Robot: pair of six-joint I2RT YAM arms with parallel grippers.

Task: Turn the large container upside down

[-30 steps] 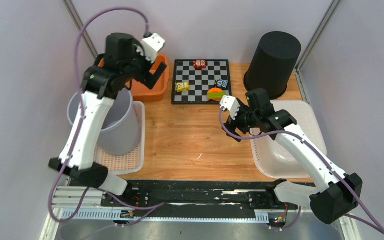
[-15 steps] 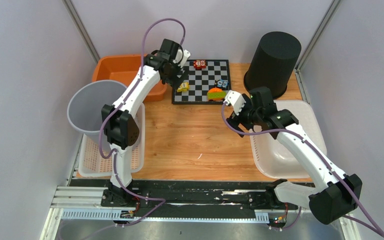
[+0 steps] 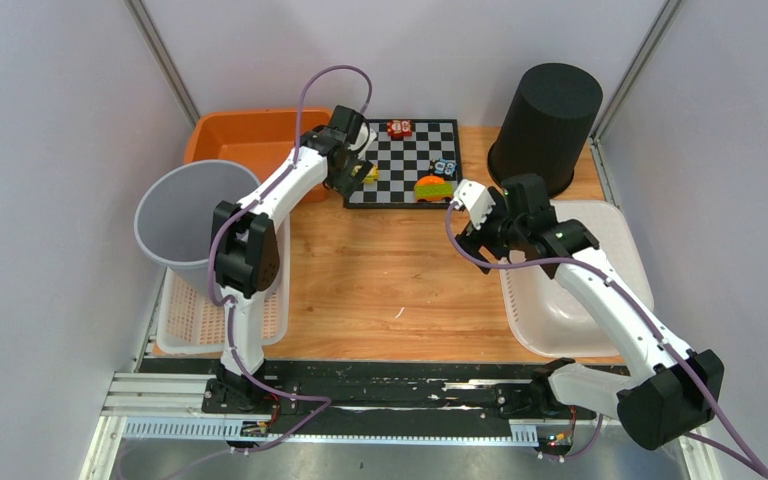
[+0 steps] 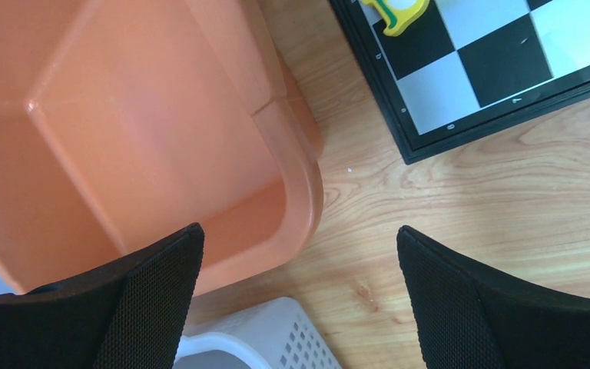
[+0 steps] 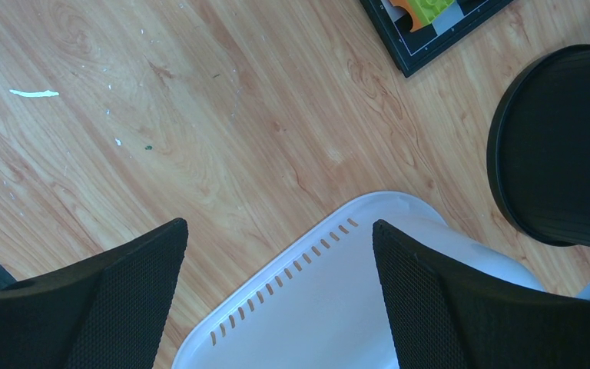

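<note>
Grey bucket [image 3: 185, 210]: thin plastic, prob light, stiff-ish, smooth wall so likely slippery; best hold = pinch at rim. L fingers [image 4: 161, 284] & R fingers [image 5: 123, 277] wide apart, empty.

The large grey bucket [image 3: 175, 215] stands upright with its open mouth up, in the far end of a white perforated basket [image 3: 185, 325] at the left side. The black round container [image 3: 550, 115] stands at the far right corner of the wooden table [image 3: 380, 270], closed end up and rim down on the wood.
</note>
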